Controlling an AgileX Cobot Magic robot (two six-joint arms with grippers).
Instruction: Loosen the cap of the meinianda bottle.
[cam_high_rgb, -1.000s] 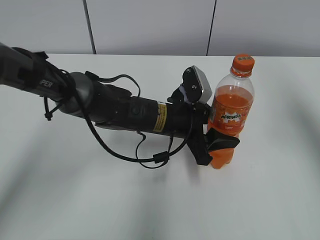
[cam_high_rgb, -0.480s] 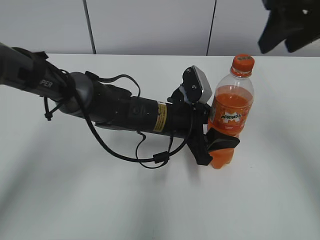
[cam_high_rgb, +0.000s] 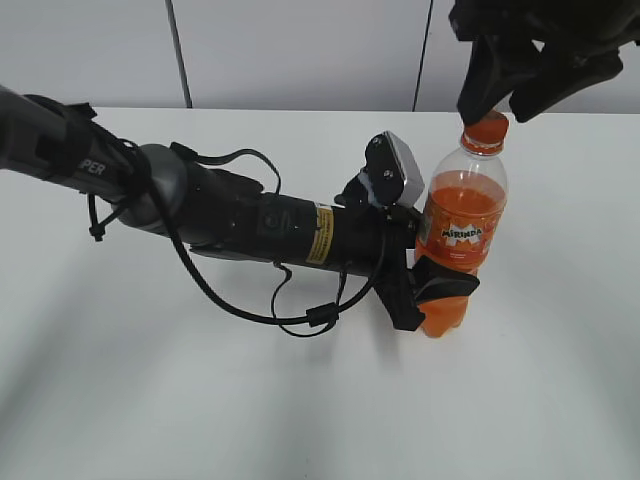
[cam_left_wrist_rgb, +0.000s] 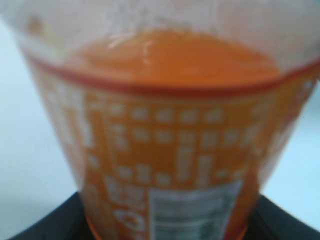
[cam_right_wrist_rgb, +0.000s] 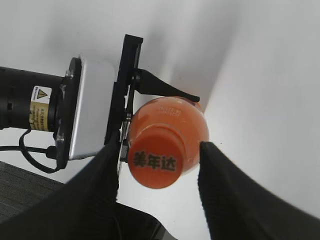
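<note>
The meinianda bottle (cam_high_rgb: 462, 225) stands upright on the white table, full of orange drink, with its orange label facing the exterior camera. My left gripper (cam_high_rgb: 432, 290) is shut on its lower body from the left; the left wrist view shows the blurred label (cam_left_wrist_rgb: 170, 165) filling the frame. The orange cap (cam_high_rgb: 486, 127) with dark characters on top sits on the neck. My right gripper (cam_high_rgb: 497, 102) hangs open just above it. In the right wrist view the cap (cam_right_wrist_rgb: 156, 162) lies between the two spread fingers (cam_right_wrist_rgb: 157, 172), which do not touch it.
The left arm with its loose black cables (cam_high_rgb: 250, 225) lies across the middle of the white table (cam_high_rgb: 150, 400). A grey panelled wall (cam_high_rgb: 300, 50) stands behind the table's far edge.
My right gripper has come down from the upper right into view and now hangs over the cap. The bottle and the left arm have not moved.
</note>
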